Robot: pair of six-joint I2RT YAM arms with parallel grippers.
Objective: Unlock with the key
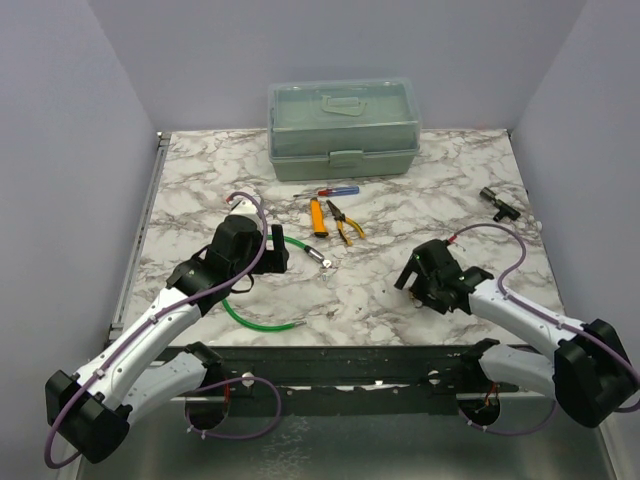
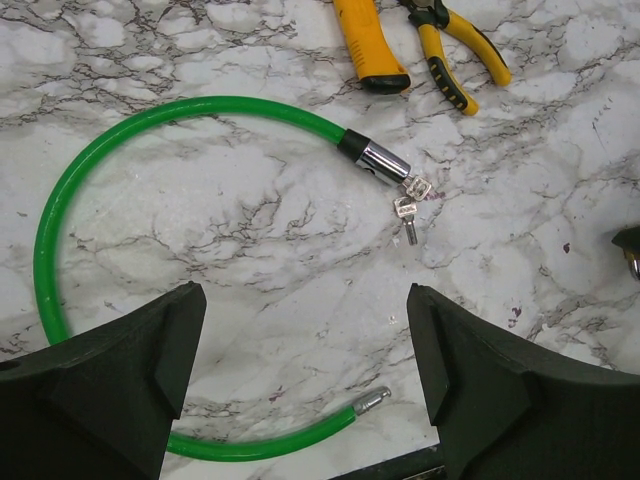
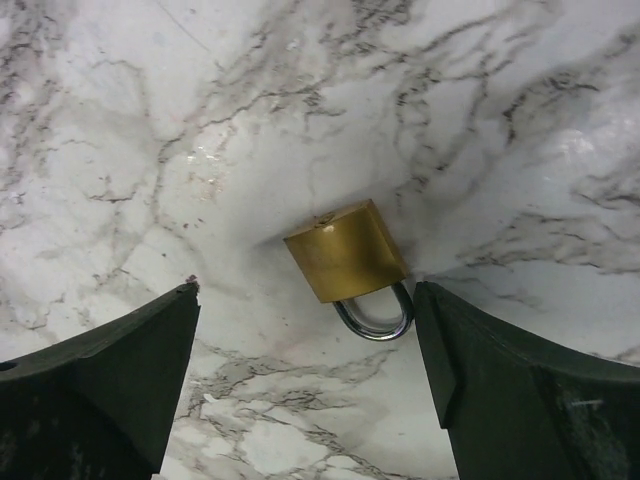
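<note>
A green cable lock (image 2: 120, 128) lies in an open loop on the marble. Its silver lock barrel (image 2: 376, 161) has small keys (image 2: 408, 207) hanging from it, and its bare metal pin end (image 2: 372, 401) lies free between my left fingers. My left gripper (image 2: 303, 300) is open and empty above that pin end, short of the keys. A brass padlock (image 3: 346, 250) with a closed shackle lies flat. My right gripper (image 3: 307, 298) is open around it, its right finger close to the shackle. In the top view the cable (image 1: 256, 321) shows, and the right gripper (image 1: 415, 278) hides the padlock.
A yellow utility knife (image 1: 318, 216), yellow-handled pliers (image 1: 343, 222) and a red-and-blue screwdriver (image 1: 326, 192) lie behind the keys. A green toolbox (image 1: 343, 128) stands at the back. A small black part (image 1: 497, 203) lies at the right edge.
</note>
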